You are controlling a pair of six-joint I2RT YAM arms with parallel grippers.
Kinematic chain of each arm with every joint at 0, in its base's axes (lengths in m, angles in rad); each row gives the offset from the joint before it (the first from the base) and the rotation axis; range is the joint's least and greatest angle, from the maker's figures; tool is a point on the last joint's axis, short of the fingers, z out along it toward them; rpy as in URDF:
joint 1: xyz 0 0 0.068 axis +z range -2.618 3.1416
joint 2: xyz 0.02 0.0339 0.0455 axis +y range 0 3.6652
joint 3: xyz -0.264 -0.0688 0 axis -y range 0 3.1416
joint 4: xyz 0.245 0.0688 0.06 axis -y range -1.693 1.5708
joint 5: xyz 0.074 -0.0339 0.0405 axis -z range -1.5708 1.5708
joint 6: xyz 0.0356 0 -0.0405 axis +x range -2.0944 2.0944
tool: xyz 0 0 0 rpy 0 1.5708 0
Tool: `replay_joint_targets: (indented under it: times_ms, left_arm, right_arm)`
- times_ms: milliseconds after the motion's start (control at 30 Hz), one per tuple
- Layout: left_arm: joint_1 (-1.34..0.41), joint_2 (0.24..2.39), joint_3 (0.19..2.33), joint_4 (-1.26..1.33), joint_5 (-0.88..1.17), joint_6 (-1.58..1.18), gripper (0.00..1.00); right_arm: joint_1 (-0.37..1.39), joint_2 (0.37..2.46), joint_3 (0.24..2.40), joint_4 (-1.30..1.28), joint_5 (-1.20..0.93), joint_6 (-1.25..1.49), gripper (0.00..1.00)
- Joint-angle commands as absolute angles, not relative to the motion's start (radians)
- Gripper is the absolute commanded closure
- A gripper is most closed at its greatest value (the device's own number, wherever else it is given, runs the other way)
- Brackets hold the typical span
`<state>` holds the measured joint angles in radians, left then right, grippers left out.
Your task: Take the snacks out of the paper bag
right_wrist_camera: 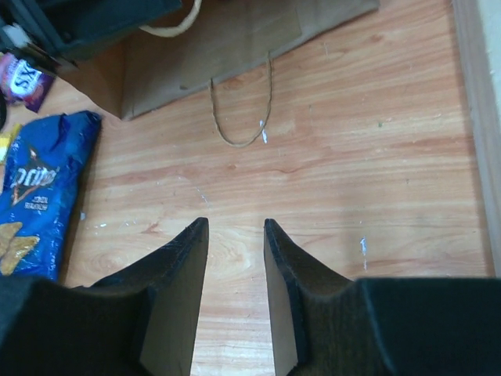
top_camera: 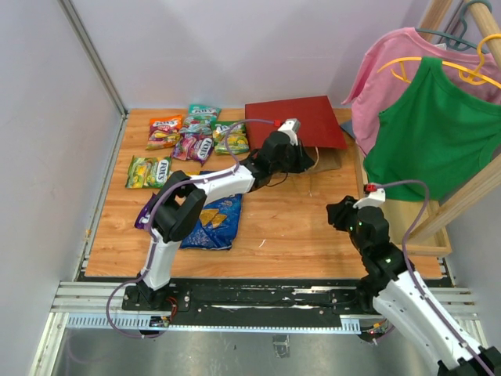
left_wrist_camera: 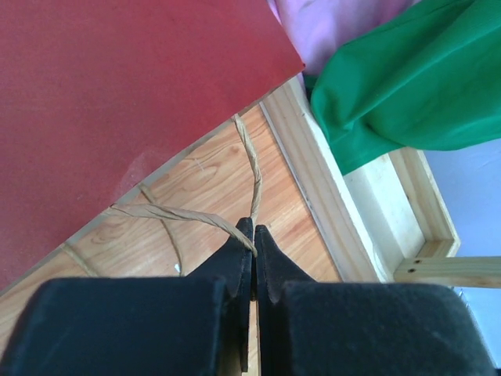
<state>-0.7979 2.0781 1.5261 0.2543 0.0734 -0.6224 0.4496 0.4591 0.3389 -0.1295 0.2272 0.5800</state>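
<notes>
From above, my left gripper [top_camera: 301, 157] reaches across the table [top_camera: 313, 235] to the mouth of the paper bag [top_camera: 297, 121], which lies flat at the far edge, red side up. The candy packets [top_camera: 184, 135] sit clustered at the far left and the Doritos bag [top_camera: 213, 223] lies beside my left arm, all outside the bag. I judge the step in hand is raising the mouth by its handle to find what remains inside. My right gripper [top_camera: 338, 213] hovers on the right, well apart from the bag.

Through my left wrist camera, my fingers are pressed together on the twisted handle [left_wrist_camera: 180, 213], the strand pinched right at the tips. That is a thin hold. I should lift slowly and straight up, so the paper twist neither slips out nor tears from the bag. The wooden frame [left_wrist_camera: 337, 204] runs just beside me on the right, with the green shirt [left_wrist_camera: 415, 78] hanging over it. My free room is toward the near side and the left.

Through my right wrist camera, my fingers stand partly apart with nothing between them, above bare wood. The bag's brown inside fills the top of this view, and its other handle loop [right_wrist_camera: 243, 117] lies loose on the table. The boards between me and that loop are open. From here I cannot tell whether any snack is inside.
</notes>
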Motion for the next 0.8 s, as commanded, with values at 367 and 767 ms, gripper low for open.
replay_joint_targets:
  times_ms: [367, 767]
  left_arm:
    - [-0.716, 2.018, 1.545, 0.300, 0.245, -0.739, 0.98]
    - [-0.710, 1.986, 1.563, 0.302, 0.272, -0.809, 0.97]
  right_arm:
    - [0.337, 1.086, 0.335, 0.585, 0.178, 0.813, 0.57]
    - [0.275, 1.609, 0.455, 1.125, 0.180, 1.092, 0.66]
